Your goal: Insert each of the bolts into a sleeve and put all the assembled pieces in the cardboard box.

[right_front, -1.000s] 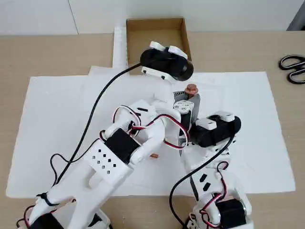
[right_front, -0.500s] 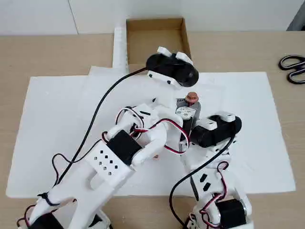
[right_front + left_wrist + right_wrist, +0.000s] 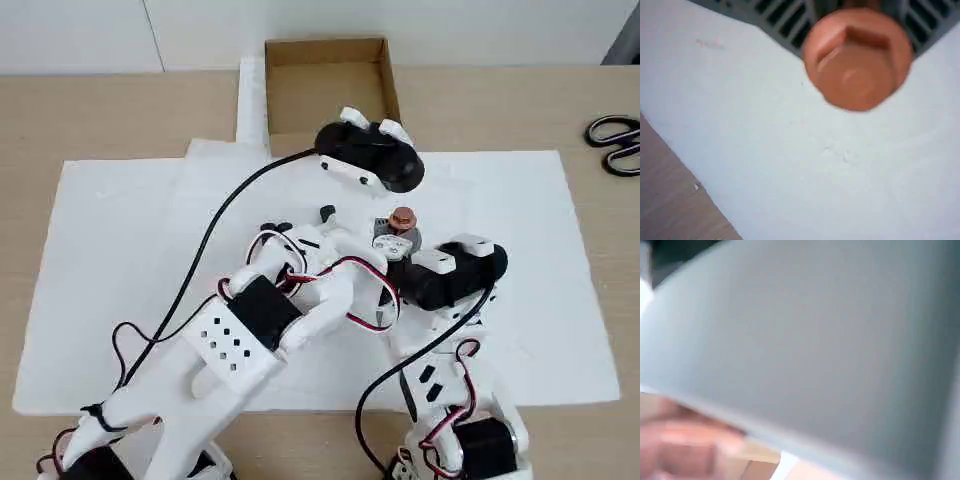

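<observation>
A copper bolt [image 3: 403, 217] stands head-up between the left gripper's grey ribbed fingers [image 3: 410, 238] near the middle of the white paper. In the left wrist view the bolt head [image 3: 857, 57] looms close, with the ribbed fingers [image 3: 785, 17] behind it. The left arm's wrist [image 3: 365, 155] hangs just beyond the bolt, and its fingers hold the bolt. My right gripper [image 3: 395, 250] sits close to the bolt on the near side. A gripper's grey finger [image 3: 815, 350] shows very near in the right wrist view. The cardboard box [image 3: 325, 50] stands open at the back.
White paper [image 3: 120, 250] covers most of the wooden table [image 3: 100, 110]. Scissors [image 3: 615, 140] lie at the far right edge. The two arms crowd the middle, with black and red cables looping over the left arm [image 3: 250, 320].
The bolt has shifted toward the near side together with the left gripper. The left arm's wrist has swung right and nearer.
</observation>
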